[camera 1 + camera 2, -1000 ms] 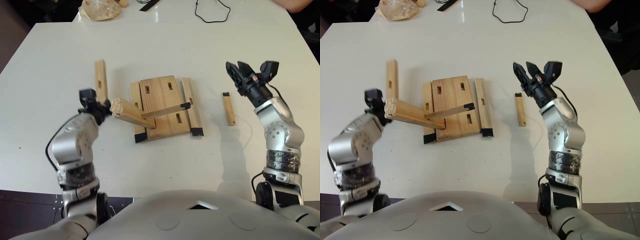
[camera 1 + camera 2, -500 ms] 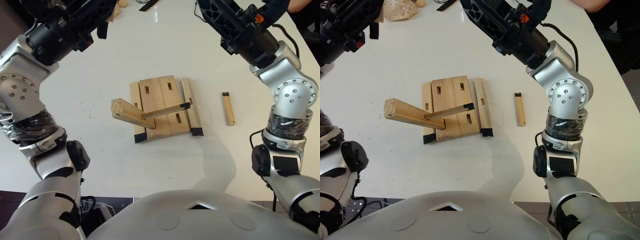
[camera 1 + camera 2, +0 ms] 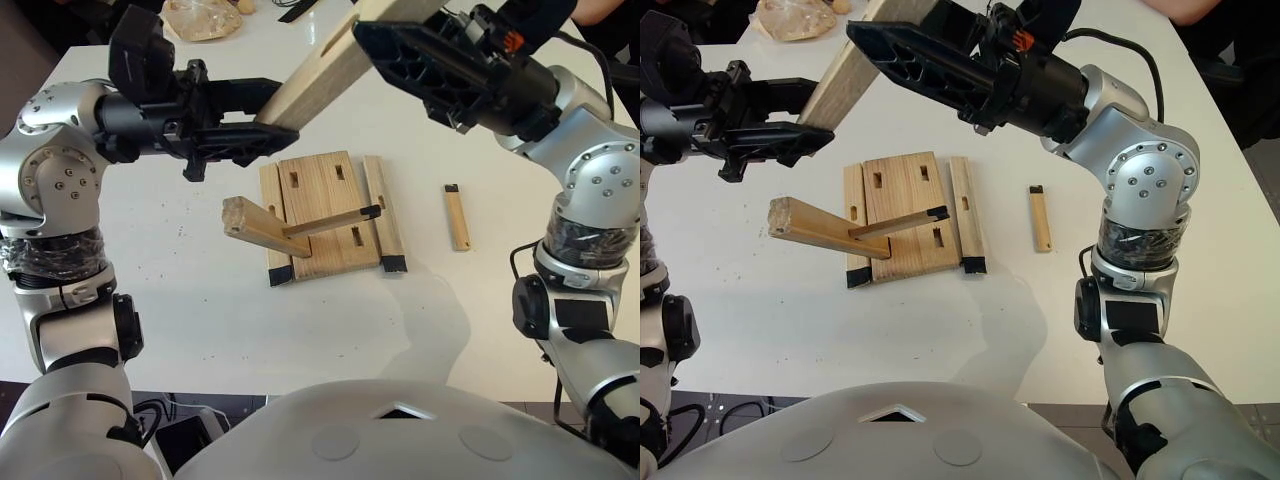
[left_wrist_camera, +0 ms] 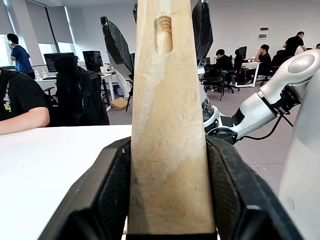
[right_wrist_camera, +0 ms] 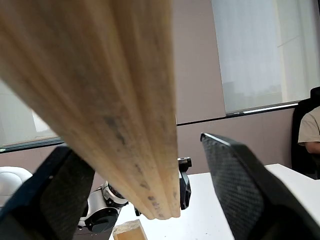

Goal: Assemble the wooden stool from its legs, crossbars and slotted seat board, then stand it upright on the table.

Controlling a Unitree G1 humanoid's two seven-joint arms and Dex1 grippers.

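Evidently the build was at the leg-fitting step, with one leg already standing in the board. On the white table [image 3: 300,330], near its middle, lay the flat pale-wood slotted seat board [image 3: 325,200], slots facing up. Above the board's far side, well off the surface, a long square pale-wood leg [image 3: 325,75] slanted between both arms. The left gripper [image 4: 167,150] had its black fingers pressed against both sides of the lower end. The right gripper [image 5: 135,150] straddled the upper end with its fingers spread, a gap showing beside the wood. Two black-footed flat legs touched the board's long edges, one on the left [image 3: 272,195] and one on the right [image 3: 385,215]. A leg [image 3: 258,228] stood upright in the board's left side, joined to a thin crossbar [image 3: 330,220] that lay slanted over the board. A short loose crossbar [image 3: 457,217] lay well apart, toward the right edge. The step looked like a handover or regrasp. Next, the right fingers would likely need to close before the left released, and the leg's mortise would then have to be lined up with a crossbar tip.
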